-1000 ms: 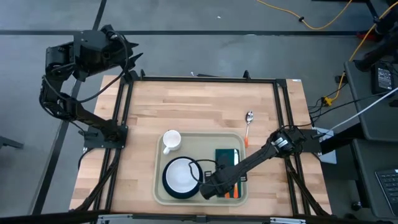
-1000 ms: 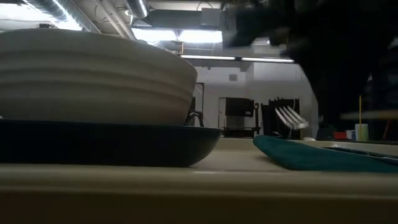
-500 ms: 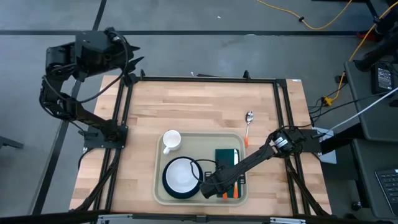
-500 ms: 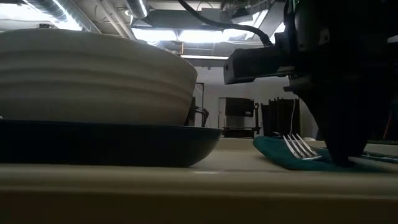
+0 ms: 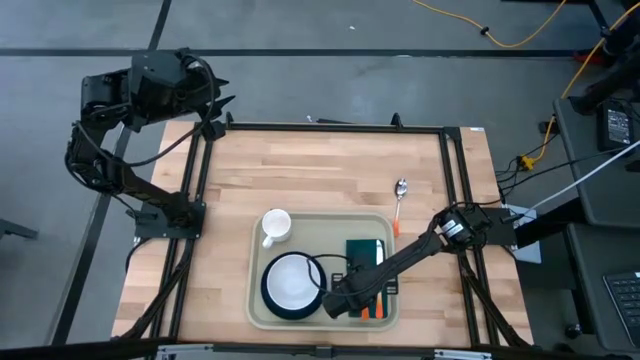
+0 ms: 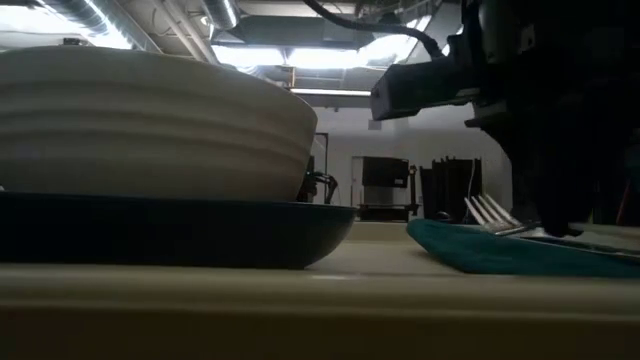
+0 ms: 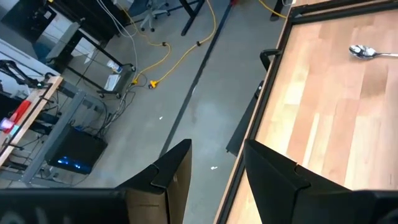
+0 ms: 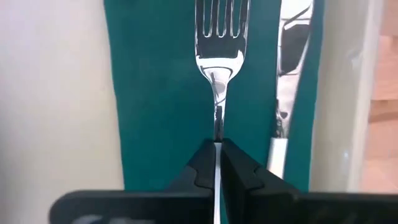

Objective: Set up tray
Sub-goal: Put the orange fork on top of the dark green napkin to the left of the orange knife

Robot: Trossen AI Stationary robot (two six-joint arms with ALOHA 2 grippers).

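Worktop [image 5: 320, 165]: your pale wood slats, black-framed
Tray [image 5: 258, 300]: near edge, centre
Right fingers [image 8: 237, 177]: pinched on fork [image 8: 221, 43] over napkin [image 8: 161, 93]
Left fingers [image 7: 174, 174]: apart, off the far-left corner
Room: grey floor, yellow cables [image 7: 180, 56]

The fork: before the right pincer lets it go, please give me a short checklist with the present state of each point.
1. Right pincer shut on the fork: ok.
2. Fork over the green napkin: ok.
3. Fork beside the knife, not crossing it: ok.
4. Fork lying flat on the napkin: cannot tell.
5. Napkin inside the tray: ok.
6. Left pincer away at the far left table corner: ok.
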